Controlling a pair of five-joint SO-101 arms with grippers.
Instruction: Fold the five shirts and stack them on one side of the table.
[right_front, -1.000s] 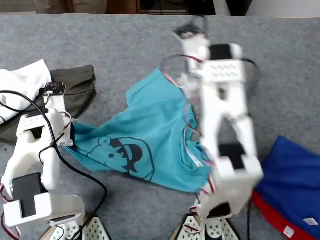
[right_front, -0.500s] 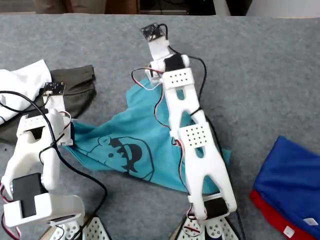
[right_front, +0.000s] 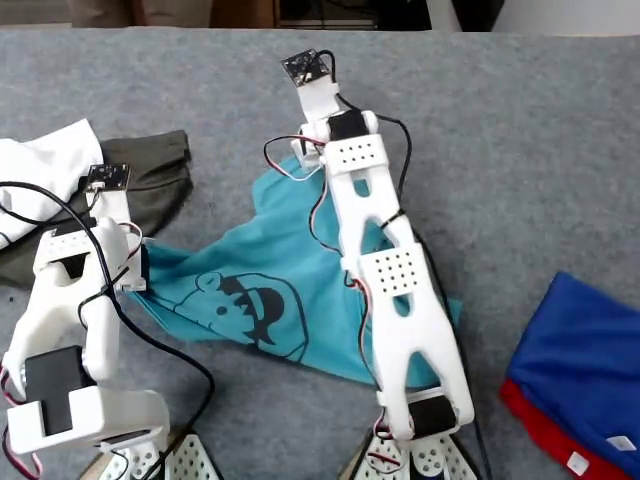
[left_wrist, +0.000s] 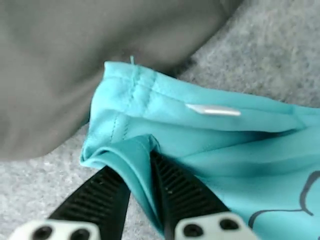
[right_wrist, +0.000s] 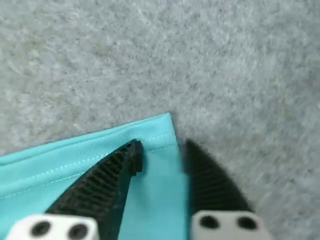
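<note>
Teal shirt (right_front: 290, 250), dark cartoon print. Olive shirt (right_front: 160, 175). White shirt (right_front: 50, 160). Blue shirt (right_front: 590, 350). Red garment (right_front: 540, 430), possibly shirt. Grey table (right_front: 540, 130).

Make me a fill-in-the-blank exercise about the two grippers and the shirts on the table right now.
The left gripper is ___ on a fold of the teal shirt.
The right gripper straddles the teal shirt's corner with its fingers ___.
The blue shirt lies on top of a ___ one.
Missing words: shut, open, red.

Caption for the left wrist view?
Left gripper shut on a fold of the teal printed shirt, beside an olive garment.
</note>
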